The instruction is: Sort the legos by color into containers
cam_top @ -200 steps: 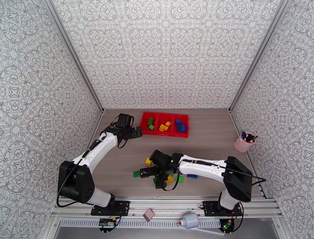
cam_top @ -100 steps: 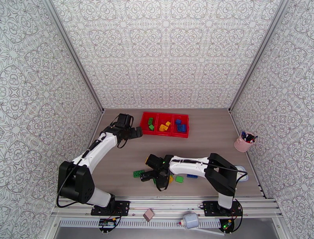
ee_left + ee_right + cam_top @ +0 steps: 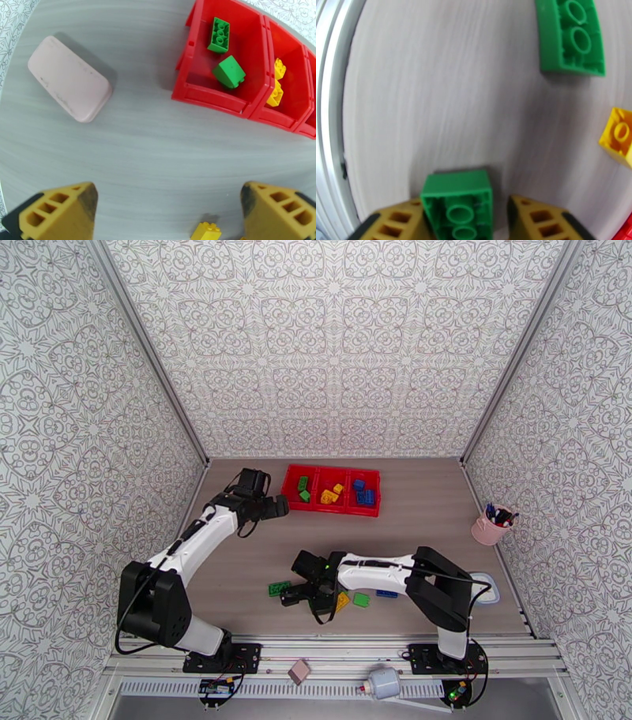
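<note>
The right pincer [image 3: 466, 203] straddles a green lego [image 3: 457, 197] on the desk [image 3: 434, 98], jaws parted, not clamped. The left pincer [image 3: 168, 191] gapes wide, the red tray [image 3: 213, 98] at its one o'clock.

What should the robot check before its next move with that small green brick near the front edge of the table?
1. Small green lego brick sits between the right gripper fingers: ok.
2. Jaws closed on it: not ok, a gap shows on one side.
3. Neighbours clear of the fingers: ok, the yellow lego brick and the long green lego brick lie apart.
4. Room in the green compartment of the red plastic bin: ok, just two green pieces inside.
5. Left gripper out of the path: cannot tell; it hovers open beside that end of the bin.
</note>
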